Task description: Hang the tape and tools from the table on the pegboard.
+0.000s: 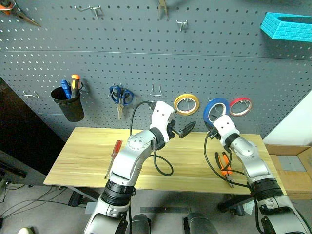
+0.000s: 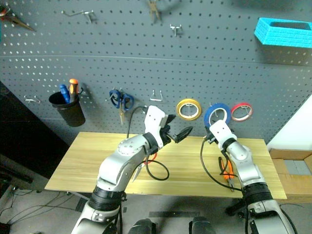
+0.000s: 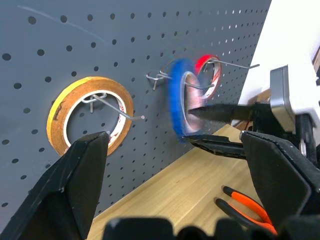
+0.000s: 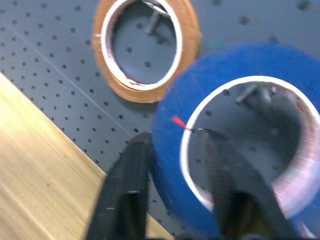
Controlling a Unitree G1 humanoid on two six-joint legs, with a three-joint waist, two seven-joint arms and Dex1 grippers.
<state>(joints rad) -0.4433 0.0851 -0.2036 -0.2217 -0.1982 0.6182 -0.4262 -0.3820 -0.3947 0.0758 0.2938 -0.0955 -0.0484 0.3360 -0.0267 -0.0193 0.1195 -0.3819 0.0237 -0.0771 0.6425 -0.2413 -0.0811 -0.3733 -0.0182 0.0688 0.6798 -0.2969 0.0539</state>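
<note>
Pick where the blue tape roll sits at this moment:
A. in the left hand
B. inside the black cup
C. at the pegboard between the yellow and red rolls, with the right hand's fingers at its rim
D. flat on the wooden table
C: the blue tape roll is up at the pegboard between the yellow roll and the red roll, and the right hand has one finger inside the ring and one outside.
</note>
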